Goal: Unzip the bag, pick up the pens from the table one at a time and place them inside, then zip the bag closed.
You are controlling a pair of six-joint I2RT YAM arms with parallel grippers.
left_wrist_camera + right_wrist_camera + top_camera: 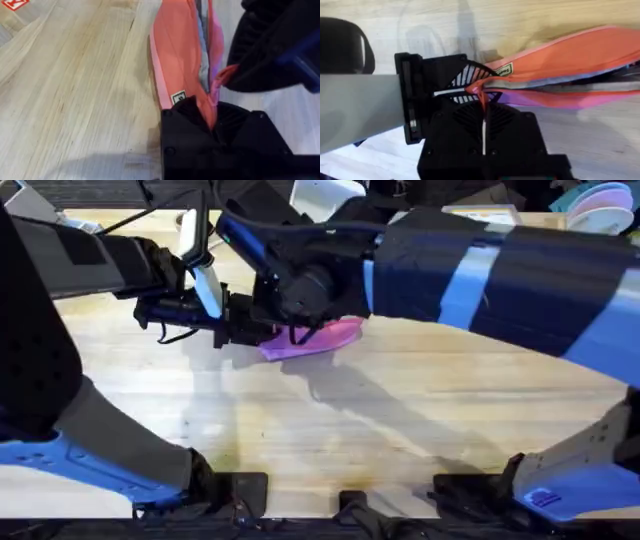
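The pink bag (325,337) lies on the table (400,410), and its mouth (202,55) gapes along the top, showing grey lining. My left gripper (212,122) is shut on the bag's near end, by a small label (178,97). My right gripper (482,102) is shut on the pink zipper pull (481,92) at that same end, right against the left gripper (417,95). In the overhead view the left gripper (245,328) and right gripper (295,330) meet at the bag's left end. The pens are out of view.
Stacked plates (600,205) and a white object (320,195) stand at the table's far edge. The right arm (500,275) stretches large and dark across the table's right half. Bare wood lies in front of the bag.
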